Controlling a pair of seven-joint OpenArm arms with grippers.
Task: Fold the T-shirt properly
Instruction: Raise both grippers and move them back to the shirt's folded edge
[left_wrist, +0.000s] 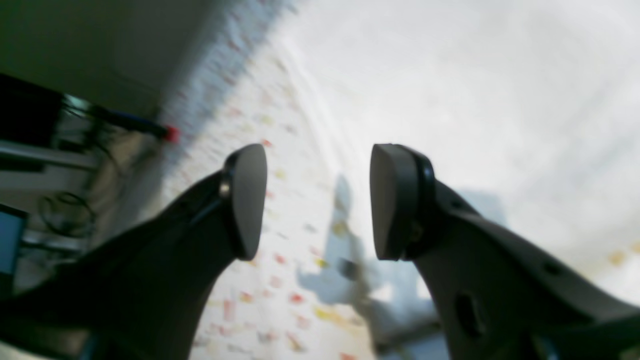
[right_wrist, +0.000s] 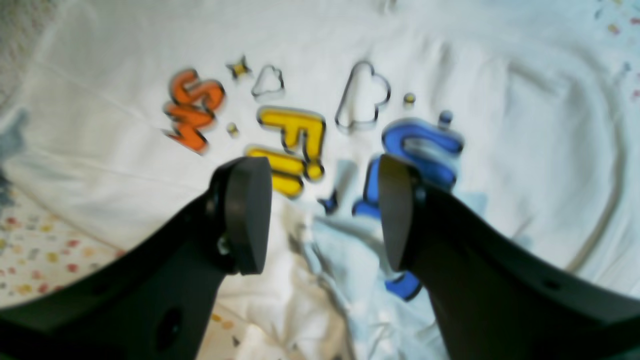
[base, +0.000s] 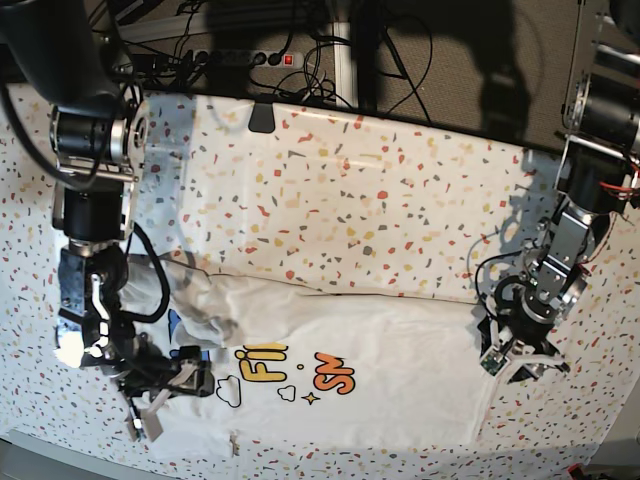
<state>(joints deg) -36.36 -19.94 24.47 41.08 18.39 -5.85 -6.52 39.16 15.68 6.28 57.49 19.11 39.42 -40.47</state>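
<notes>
T-shirt (base: 400, 385): spread print-up on speckled tabletop (base: 400, 190), toward 6 o'clock. Left gripper (left_wrist: 318, 200): jaws parted, empty, at shirt's 3 o'clock edge. Right gripper (right_wrist: 325, 210): jaws parted, empty, over bunched 9 o'clock end.

We see the T-shirt (base: 330, 385) spread on the table covering (base: 400, 200) at 6 o'clock, right gripper (base: 150, 400) at its 9 o'clock edge, left gripper (base: 520, 365) at 3 o'clock.
</notes>
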